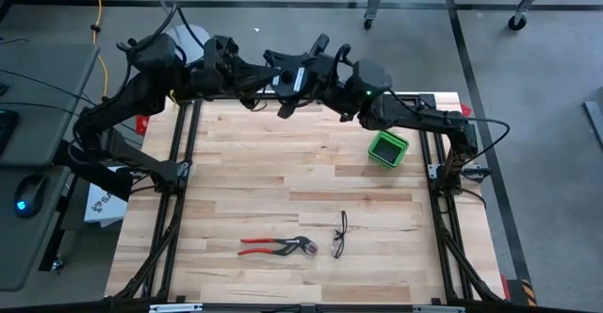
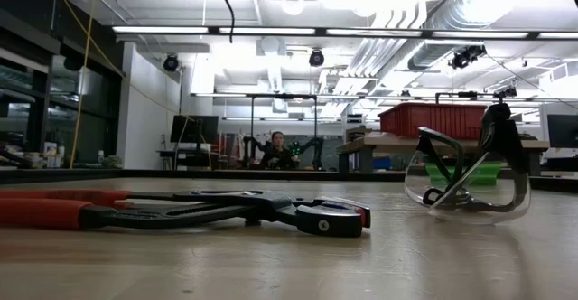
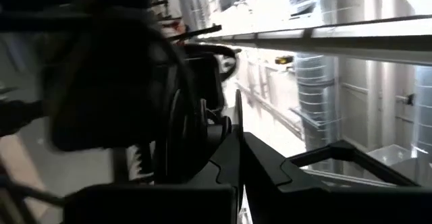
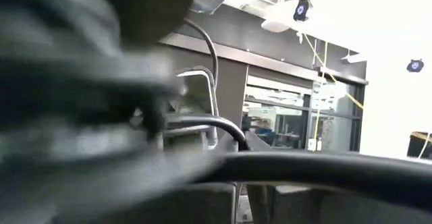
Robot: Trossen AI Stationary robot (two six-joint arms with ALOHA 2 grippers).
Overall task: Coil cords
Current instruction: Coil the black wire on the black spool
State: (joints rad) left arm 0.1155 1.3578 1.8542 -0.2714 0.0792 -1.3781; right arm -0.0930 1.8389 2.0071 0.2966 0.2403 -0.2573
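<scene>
Cords appear nowhere on the desk [image 1: 283, 162], but coiling looks under way; both claws, left [image 1: 325, 49] and right [image 1: 283, 106], sit pressed together at the frame's upper centre

Red-handled pliers [image 1: 277, 247], black-framed glasses [image 1: 340, 235], green bin [image 1: 387, 148], pale wood-grain counter [image 1: 245, 181], dark arms.

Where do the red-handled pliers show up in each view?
High view: pliers lie near the table's front edge, left of the safety glasses.
Low view: pliers stretch across the left foreground, glasses to the right.
Left wrist view: not in it.
Right wrist view: not in it.
Shared landmark: the safety glasses.
</scene>
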